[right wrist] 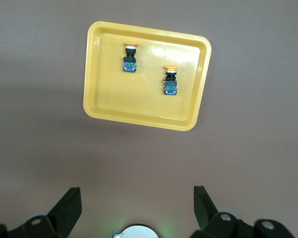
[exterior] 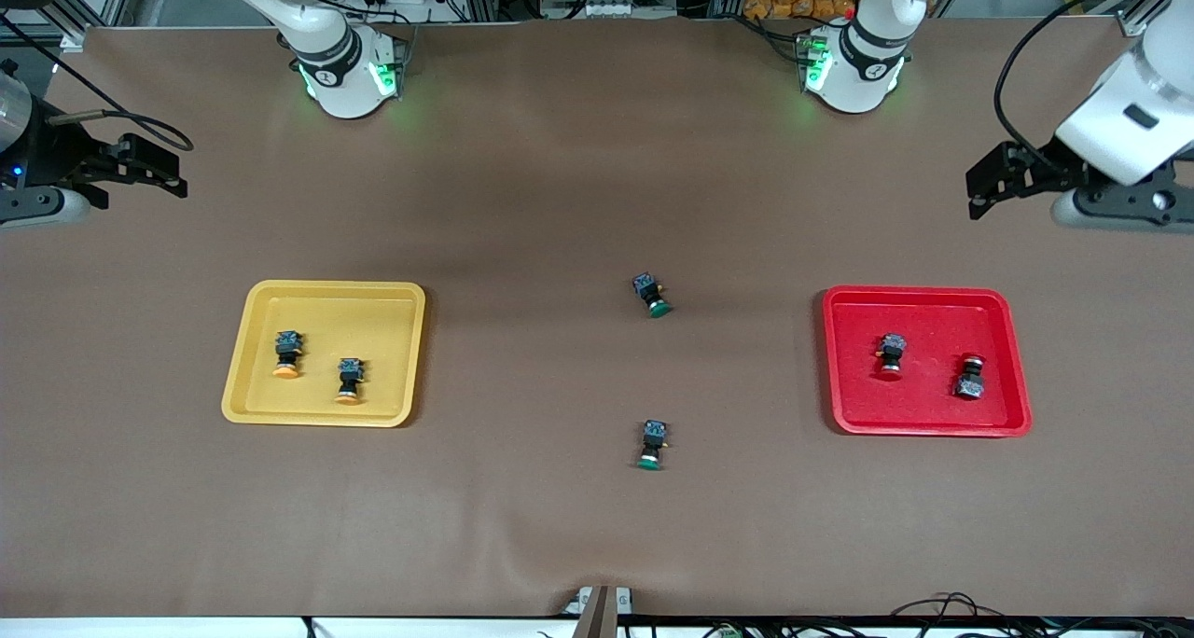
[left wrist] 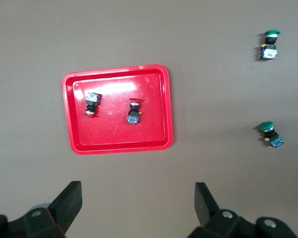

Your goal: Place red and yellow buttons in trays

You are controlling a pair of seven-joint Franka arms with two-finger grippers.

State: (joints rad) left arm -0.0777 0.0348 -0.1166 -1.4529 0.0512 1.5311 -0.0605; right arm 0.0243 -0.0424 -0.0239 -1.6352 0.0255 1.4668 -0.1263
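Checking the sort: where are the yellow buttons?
Front view: both yellow buttons lie side by side in the yellow tray, toward the right arm's end.

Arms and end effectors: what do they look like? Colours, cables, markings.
Both arms are glossy white with black joint bands and green lights glowing at the bases. Left end effector and right end effector are black, each with two wedge-shaped black fingers. Black cables loop along both wrists.

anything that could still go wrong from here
Little, by the look of it: both yellow buttons lie in the yellow tray, both red buttons in the red tray. The green buttons left on the table could be mistaken for targets. The left gripper and right gripper wait open.
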